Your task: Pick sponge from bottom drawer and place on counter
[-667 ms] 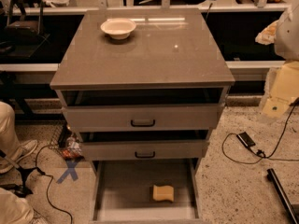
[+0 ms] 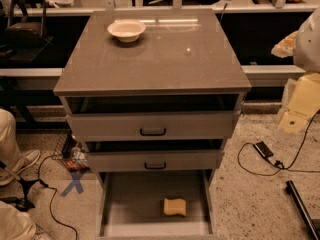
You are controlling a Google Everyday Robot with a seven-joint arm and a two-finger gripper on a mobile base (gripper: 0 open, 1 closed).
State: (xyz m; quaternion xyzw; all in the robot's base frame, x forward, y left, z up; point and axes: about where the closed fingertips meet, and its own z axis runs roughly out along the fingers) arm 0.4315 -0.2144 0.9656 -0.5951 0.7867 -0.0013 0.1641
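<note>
The pale-yellow sponge (image 2: 174, 206) lies on the floor of the open bottom drawer (image 2: 125, 209), right of its middle. The glossy grey-brown counter (image 2: 165, 59) tops the cabinet. My arm shows as pale parts at the right edge, and the gripper (image 2: 299, 108) hangs there beside the cabinet above counter height. It is well to the right of the sponge and above it, touching nothing.
A round cream bowl (image 2: 126, 30) stands on the counter's far left. The two upper drawers with black handles (image 2: 153, 132) are slightly open. Cables and a black device (image 2: 263, 149) lie on the floor at right. A person's legs (image 2: 12, 154) and a blue floor cross (image 2: 75, 183) are at left.
The arm at the right edge has dropped slightly. The sponge, bowl and drawers have not moved.
</note>
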